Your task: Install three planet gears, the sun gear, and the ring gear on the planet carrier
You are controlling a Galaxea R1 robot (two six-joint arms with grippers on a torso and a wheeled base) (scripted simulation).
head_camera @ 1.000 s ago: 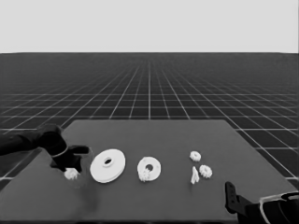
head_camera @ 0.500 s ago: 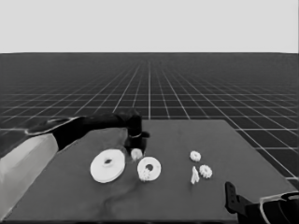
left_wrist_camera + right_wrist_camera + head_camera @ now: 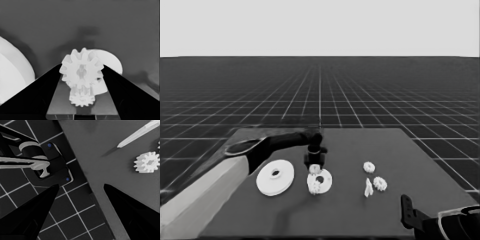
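Even, dim light; soft shadows on the table (image 3: 420, 165); white parts slightly overexposed.

Held gear (image 3: 81, 71) hides most of smaller round part (image 3: 110, 62).

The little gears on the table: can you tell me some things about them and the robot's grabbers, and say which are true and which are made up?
1. The left gripper holds a gear. True.
2. That gear hangs over the larger round part. False: it is over the smaller round part.
3. A gear already sits on the smaller round part. True.
4. The right gripper works at the table's middle. False: it waits open at the near right corner.
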